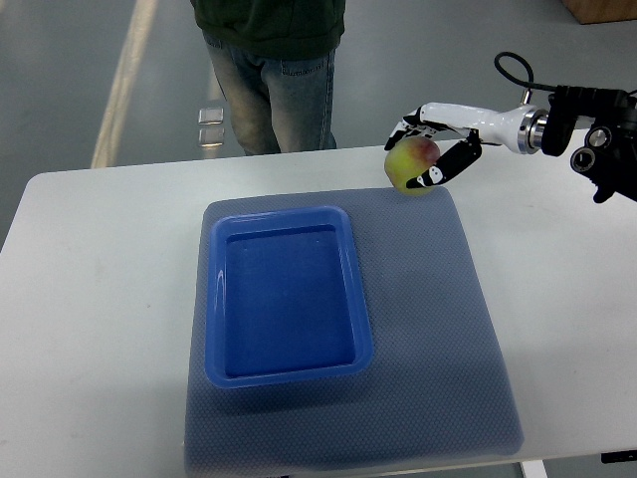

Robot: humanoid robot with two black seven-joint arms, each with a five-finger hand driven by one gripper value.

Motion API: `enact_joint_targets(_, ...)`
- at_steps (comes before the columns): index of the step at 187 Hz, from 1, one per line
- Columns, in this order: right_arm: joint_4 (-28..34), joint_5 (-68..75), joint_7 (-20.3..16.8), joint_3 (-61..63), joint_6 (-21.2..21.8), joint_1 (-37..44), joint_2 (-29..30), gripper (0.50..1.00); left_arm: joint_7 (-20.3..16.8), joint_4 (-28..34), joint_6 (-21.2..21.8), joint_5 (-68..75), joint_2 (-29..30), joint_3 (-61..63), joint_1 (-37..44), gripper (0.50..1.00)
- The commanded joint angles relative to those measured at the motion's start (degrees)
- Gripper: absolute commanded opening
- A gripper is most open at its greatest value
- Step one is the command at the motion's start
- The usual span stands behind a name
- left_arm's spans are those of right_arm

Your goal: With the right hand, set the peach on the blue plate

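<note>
A yellow-green peach (410, 163) with a red blush is held in my right hand (426, 154), whose white and black fingers are curled around it. The hand and peach hover over the far right corner of the blue-grey mat (438, 329). The blue plate (287, 295), a rectangular tray with a raised rim, lies on the mat to the lower left of the peach and holds nothing. My right arm (557, 127) comes in from the right edge. The left arm does not show.
The mat lies on a white table (90, 299). A person in jeans (274, 85) stands at the table's far edge, just left of the hand. Grey floor lies beyond the table.
</note>
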Motion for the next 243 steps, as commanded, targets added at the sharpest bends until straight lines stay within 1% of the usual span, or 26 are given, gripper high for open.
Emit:
enact_joint_targets(1, 1.2, 2.7, 0.0, -1.3, -0.4, 2.3, 2.6, 0.5, 0.0, -0.1, -0.2, 0.0, 0.0, 0.0, -0.1, 1.0)
enact_joint_targets(25, -0.7, 2.7, 0.0, -7.8, -3.7, 3.6, 12.7, 0.5, 0.0, -0.1, -0.2, 0.0, 0.0, 0.0, 0.0, 1.0)
enact_joint_targets(45, -6.6, 2.1, 0.0, -14.3, -7.3, 3.2, 20.6, 0.5, 0.0, -0.1, -0.3, 0.0, 0.0, 0.1, -0.1, 1.0)
enact_joint_targets(54, -6.6, 2.1, 0.0, -14.3, -7.3, 3.2, 20.6, 0.5, 0.0, -0.1, -0.3, 0.0, 0.0, 0.1, -0.1, 1.0)
enact_joint_targets(55, -9.3, 1.9, 0.0, -16.7, -8.5, 2.9, 24.5, 0.5, 0.0, -0.2, -0.3, 0.1, 0.0, 0.1, -0.1, 1.0)
enact_joint_targets(59, -10.2, 1.9, 0.0, -17.4, -9.0, 2.6, 25.9, 0.5, 0.0, -0.2, -0.3, 0.1, 0.0, 0.1, -0.1, 1.0)
enact_joint_targets(99, -13.5, 1.8, 0.0, -18.9, -10.2, -0.2, 30.7, 0.5, 0.0, -0.1, -0.3, 0.1, 0.0, 0.0, -0.1, 1.0)
enact_joint_targets(100, -14.0, 1.8, 0.0, -18.9, -10.3, -0.6, 31.1, 0.535, 0.0, -0.1, -0.4, 0.1, 0.0, 0.0, -0.1, 1.0)
enact_joint_targets(106, -14.4, 1.8, 0.0, -18.9, -10.3, -1.0, 31.4, 0.545, 0.0, -0.1, -0.3, 0.1, 0.0, 0.0, -0.1, 1.0)
enact_joint_targets(112, -14.5, 1.8, 0.0, -18.8, -10.4, -1.2, 31.4, 0.578, 0.0, -0.1, -0.4, 0.1, 0.0, 0.0, -0.1, 1.0)
enact_joint_targets(122, -14.5, 1.8, 0.0, -18.8, -10.4, -1.2, 31.4, 0.578, 0.0, -0.1, -0.4, 0.1, 0.0, 0.0, -0.1, 1.0)
enact_joint_targets(123, -14.5, 1.8, 0.0, -18.7, -10.2, -1.2, 31.4, 0.71, 0.0, -0.1, -0.4, 0.1, 0.0, 0.0, -0.1, 1.0)
enact_joint_targets(124, -14.5, 1.8, 0.0, -18.6, -10.2, -1.2, 31.4, 0.753, 0.0, -0.1, -0.3, 0.1, 0.0, 0.0, -0.1, 1.0)
enact_joint_targets(125, -14.5, 1.8, 0.0, -18.6, -10.2, -1.2, 31.4, 0.754, 0.0, -0.1, -0.3, 0.1, 0.0, 0.0, -0.1, 1.0)
enact_joint_targets(126, -14.5, 1.9, 0.0, -18.5, -10.2, -1.3, 31.3, 0.796, 0.0, -0.1, -0.4, 0.1, 0.0, 0.0, -0.1, 1.0)
enact_joint_targets(127, -14.5, 1.9, 0.0, -18.5, -10.2, -1.3, 31.3, 0.797, 0.0, -0.1, -0.4, 0.1, 0.0, 0.0, -0.1, 1.0)
enact_joint_targets(132, -14.5, 1.9, 0.0, -18.2, -10.0, -1.2, 31.2, 0.911, 0.0, -0.1, -0.4, 0.1, 0.0, 0.0, -0.1, 1.0)
enact_joint_targets(136, -14.5, 2.1, 0.0, -18.2, -9.8, -1.2, 31.1, 0.936, 0.0, -0.1, -0.3, 0.1, 0.0, 0.1, -0.1, 1.0)
enact_joint_targets(165, -14.0, 2.8, 0.0, -17.7, -9.8, -0.4, 29.8, 0.938, 0.0, -0.1, -0.3, 0.1, 0.0, 0.1, -0.1, 1.0)
enact_joint_targets(184, -9.4, 4.1, 0.1, -10.3, -7.7, 2.3, 24.0, 0.938, 0.0, -0.1, -0.3, 0.1, 0.0, 0.1, -0.1, 1.0)
enact_joint_targets(194, -9.4, 4.1, 0.1, -10.3, -7.7, 2.3, 24.0, 0.938, 0.0, -0.1, -0.3, 0.1, 0.0, 0.1, -0.1, 1.0)
enact_joint_targets(195, -7.9, 5.9, 0.1, -6.1, -5.7, 2.4, 21.1, 0.938, 0.0, -0.1, -0.3, 0.1, 0.0, 0.1, -0.1, 1.0)
enact_joint_targets(203, -7.0, 7.9, 0.2, -1.9, -4.4, 2.3, 18.6, 0.938, 0.0, -0.1, -0.3, 0.1, 0.0, 0.0, -0.1, 1.0)
enact_joint_targets(213, -7.0, 7.9, 0.2, -1.9, -4.4, 2.3, 18.6, 0.938, 0.0, -0.1, -0.3, 0.1, 0.0, 0.0, -0.1, 1.0)
enact_joint_targets(219, -5.9, 12.8, 0.6, 7.1, -2.8, 0.2, 14.5, 0.938, 0.0, -0.1, -0.3, 0.1, 0.0, 0.0, -0.1, 1.0)
enact_joint_targets(243, -6.0, 21.4, 0.8, 20.8, -0.9, -9.2, 11.7, 0.938, 0.0, -0.1, -0.3, 0.1, 0.0, 0.1, -0.1, 1.0)
